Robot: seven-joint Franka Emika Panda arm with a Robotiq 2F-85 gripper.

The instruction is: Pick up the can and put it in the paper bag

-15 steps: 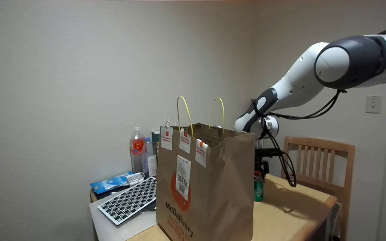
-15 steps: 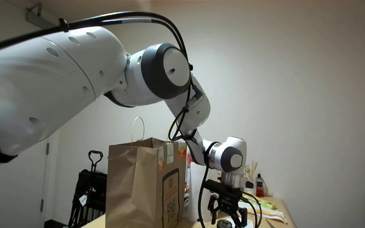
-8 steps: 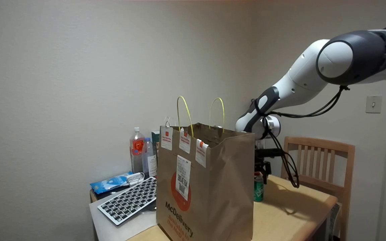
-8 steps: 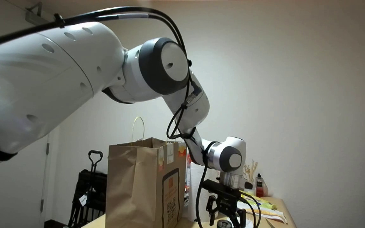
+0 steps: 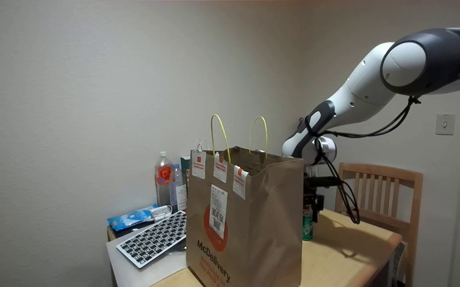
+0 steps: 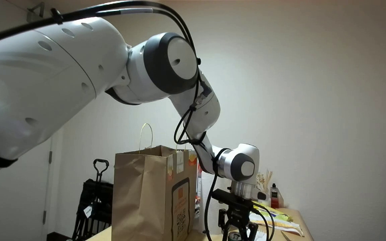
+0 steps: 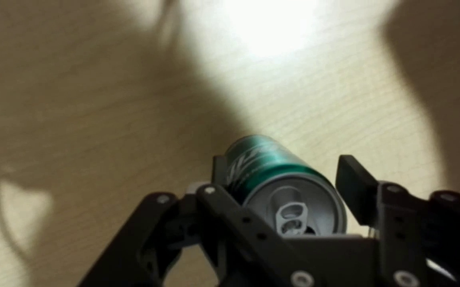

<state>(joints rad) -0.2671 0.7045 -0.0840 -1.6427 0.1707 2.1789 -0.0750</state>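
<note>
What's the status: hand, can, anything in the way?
Hand open, jaws astride the can, gap visible on one side. Can upright on the table, not yet lifted. Paper bag nearby, mouth open; its tall wall likely needs clearing.

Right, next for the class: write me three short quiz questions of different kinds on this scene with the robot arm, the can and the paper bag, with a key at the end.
1. Fill the gap: in an exterior view, the large dark word low on the paper bag reads ____.
2. In the wrist view, what shows between the fingers of the gripper?
A) a keyboard
B) a can
C) a clear bottle
3. True or false: the can is already inside the paper bag.

Key:
1. McDelivery.
2. B.
3. False: it stands on the table, outside the paper bag.
</note>
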